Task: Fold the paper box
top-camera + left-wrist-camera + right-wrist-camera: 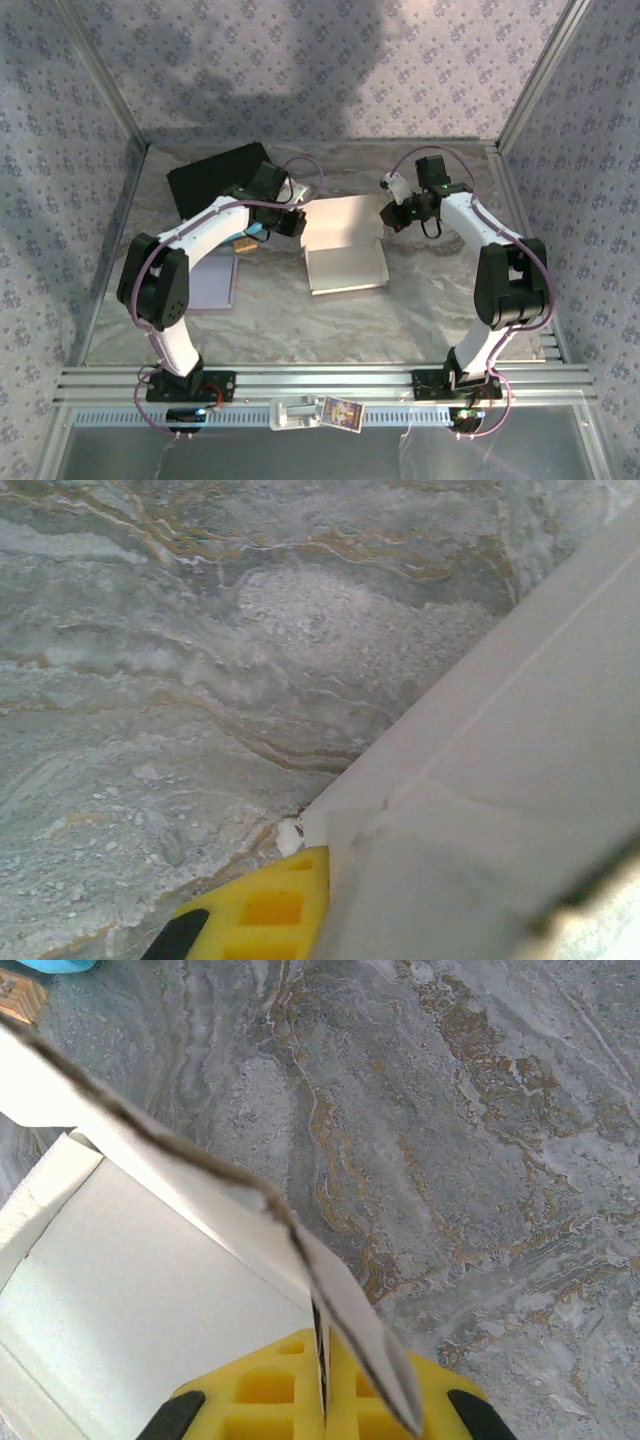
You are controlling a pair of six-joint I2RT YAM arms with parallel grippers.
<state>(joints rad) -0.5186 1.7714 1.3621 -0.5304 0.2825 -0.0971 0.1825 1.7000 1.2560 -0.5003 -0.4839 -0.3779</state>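
Note:
The white paper box [346,266] lies open at the middle of the table, its back panel [340,222] raised. My left gripper [293,222] is at that panel's left edge. In the left wrist view one yellow finger [262,908] presses against the white panel [500,780], which hides the other finger; the gripper [326,872] is shut on it. My right gripper [394,214] is at the panel's right edge. In the right wrist view its two yellow fingers [262,1392] meet on a thin paper flap [345,1305], so this gripper [322,1348] is shut on it, above the box's floor [130,1290].
A black pad [213,176] lies at the back left and a lavender sheet [214,282] in front of it. A small blue and wooden thing [249,239] sits by the left arm. A printed card [342,412] rests on the front rail. Patterned walls enclose the marbled table [440,300].

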